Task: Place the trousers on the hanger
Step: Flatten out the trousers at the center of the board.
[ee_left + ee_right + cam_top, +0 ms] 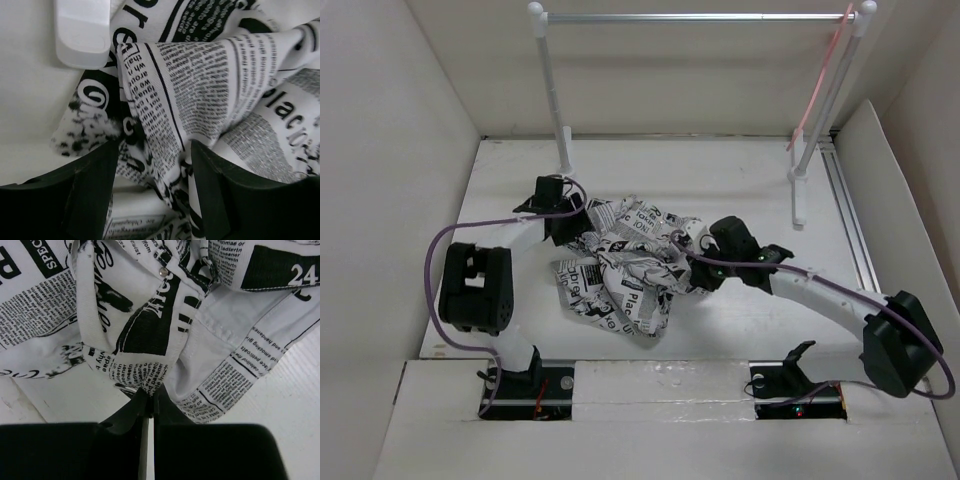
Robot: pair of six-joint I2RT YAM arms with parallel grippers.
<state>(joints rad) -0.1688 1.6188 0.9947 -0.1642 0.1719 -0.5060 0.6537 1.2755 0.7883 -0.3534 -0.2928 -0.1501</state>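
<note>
The trousers (pixel 625 265), white cloth printed with black newspaper text, lie crumpled in a heap on the table's middle. My left gripper (pixel 563 218) sits at the heap's upper left edge. In the left wrist view it (pixel 155 167) stands open, and a raised fold of the trousers (pixel 200 85) runs between the two fingers without being pinched. My right gripper (pixel 692 268) is at the heap's right side. Its jaws (pixel 151 392) are shut on a hanging fold of the trousers (pixel 145 330). The pink hanger (pixel 825 80) hangs from the rail's right end, far from both grippers.
A white-and-silver rail (pixel 700 17) on two posts spans the back of the table. Its left post (pixel 555 100) stands just behind my left gripper, and the post's white foot (pixel 82 35) shows close in the left wrist view. White walls enclose the table.
</note>
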